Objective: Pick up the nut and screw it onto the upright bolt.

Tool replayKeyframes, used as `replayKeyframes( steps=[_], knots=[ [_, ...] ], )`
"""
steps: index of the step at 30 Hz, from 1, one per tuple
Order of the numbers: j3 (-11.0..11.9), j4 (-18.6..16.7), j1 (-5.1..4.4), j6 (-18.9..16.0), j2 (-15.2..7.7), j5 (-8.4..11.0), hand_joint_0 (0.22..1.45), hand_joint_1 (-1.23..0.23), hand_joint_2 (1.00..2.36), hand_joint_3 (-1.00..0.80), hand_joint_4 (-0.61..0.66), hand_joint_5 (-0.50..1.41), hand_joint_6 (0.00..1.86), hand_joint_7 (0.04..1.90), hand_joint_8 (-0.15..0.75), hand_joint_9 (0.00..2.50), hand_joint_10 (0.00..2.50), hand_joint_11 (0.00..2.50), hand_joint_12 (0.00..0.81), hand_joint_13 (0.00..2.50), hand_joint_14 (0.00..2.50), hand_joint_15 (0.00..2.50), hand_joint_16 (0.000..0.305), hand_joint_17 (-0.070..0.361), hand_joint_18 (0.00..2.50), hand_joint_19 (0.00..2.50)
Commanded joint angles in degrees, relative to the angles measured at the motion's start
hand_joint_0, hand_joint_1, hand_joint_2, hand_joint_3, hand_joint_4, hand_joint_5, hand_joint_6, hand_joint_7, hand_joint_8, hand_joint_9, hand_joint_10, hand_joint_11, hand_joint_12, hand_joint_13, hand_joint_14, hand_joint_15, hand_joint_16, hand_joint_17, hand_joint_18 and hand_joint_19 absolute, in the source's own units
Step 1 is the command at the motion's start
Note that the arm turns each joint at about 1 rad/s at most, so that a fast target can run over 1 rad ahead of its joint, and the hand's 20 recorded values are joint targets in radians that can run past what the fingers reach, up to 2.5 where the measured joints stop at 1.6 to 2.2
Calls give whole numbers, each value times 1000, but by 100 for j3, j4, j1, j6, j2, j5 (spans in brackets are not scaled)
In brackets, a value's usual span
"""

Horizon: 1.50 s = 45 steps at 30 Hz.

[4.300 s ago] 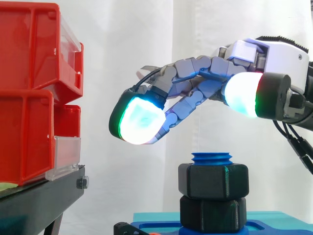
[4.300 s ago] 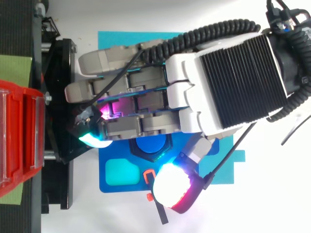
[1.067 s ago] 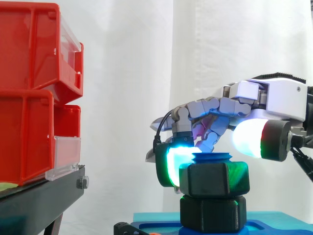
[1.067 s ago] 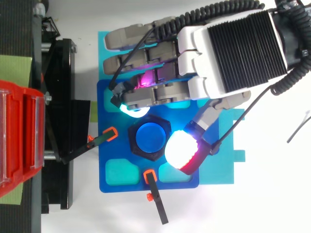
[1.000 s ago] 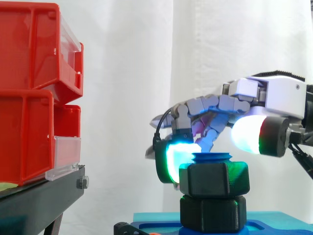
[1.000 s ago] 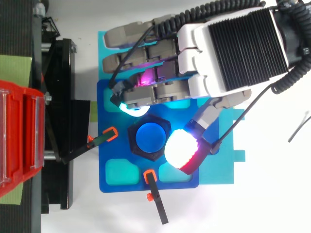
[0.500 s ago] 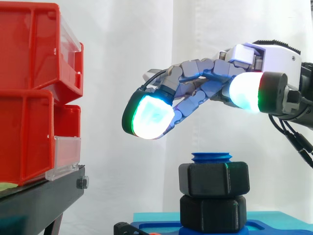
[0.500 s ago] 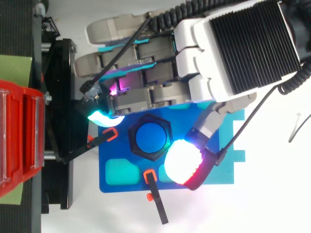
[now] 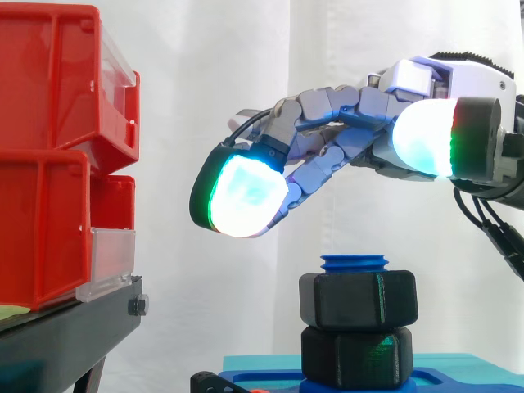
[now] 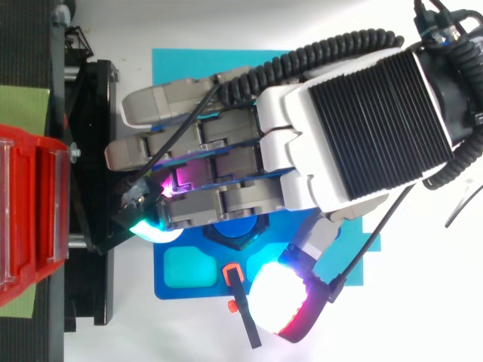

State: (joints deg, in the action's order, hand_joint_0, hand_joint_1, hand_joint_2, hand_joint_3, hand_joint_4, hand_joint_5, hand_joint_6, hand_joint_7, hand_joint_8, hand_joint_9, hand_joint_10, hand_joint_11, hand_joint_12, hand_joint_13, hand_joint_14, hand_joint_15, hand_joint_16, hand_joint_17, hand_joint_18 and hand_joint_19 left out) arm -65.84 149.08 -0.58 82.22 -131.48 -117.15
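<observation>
A black hex nut sits threaded on the upright blue bolt, whose top pokes out just above it. A second black hex piece lies beneath it on the blue base plate. My hand hovers above the bolt with fingers stretched out and relaxed, touching nothing. Its glowing fingertips hang up and to the left and right of the nut. From above, my hand covers most of the bolt and nut.
Red bins are stacked on a black stand at the left. The plate rests on a teal mat. Black clamps with orange tips stick out at the plate's near edge.
My hand was already hovering above the bolt a second ago. It has since hardly moved and is still over the bolt. The nut stays on the bolt.
</observation>
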Motion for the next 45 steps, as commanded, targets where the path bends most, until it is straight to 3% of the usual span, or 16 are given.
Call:
replayKeyframes(
  steps=[1, 14, 27, 45],
  knots=[
    [-8, 59, -12, 5, 0, 26, 491, -120, 1000, -500, 206, -64, 503, 811, 211, 803, 0, 0, 292, 368, 0, 0, 38, 85, 0, 0],
    [-263, -143, 41, -13, 0, 17, 495, -127, 1000, -500, 216, -60, 503, 838, 221, 827, 0, 0, 289, 425, 0, 0, 38, 87, 0, 0],
    [-263, -37, 67, -4, 0, 17, 503, -133, 1000, -500, 230, -50, 504, 901, 227, 862, 0, 0, 284, 471, 0, 0, 39, 87, 51, 0],
    [-263, -29, 120, -4, 0, -1, 517, -167, 1000, -500, 227, -5, 505, 1123, 238, 1009, 0, 0, 253, 591, 0, 0, 37, 83, 191, 0]
  ],
)
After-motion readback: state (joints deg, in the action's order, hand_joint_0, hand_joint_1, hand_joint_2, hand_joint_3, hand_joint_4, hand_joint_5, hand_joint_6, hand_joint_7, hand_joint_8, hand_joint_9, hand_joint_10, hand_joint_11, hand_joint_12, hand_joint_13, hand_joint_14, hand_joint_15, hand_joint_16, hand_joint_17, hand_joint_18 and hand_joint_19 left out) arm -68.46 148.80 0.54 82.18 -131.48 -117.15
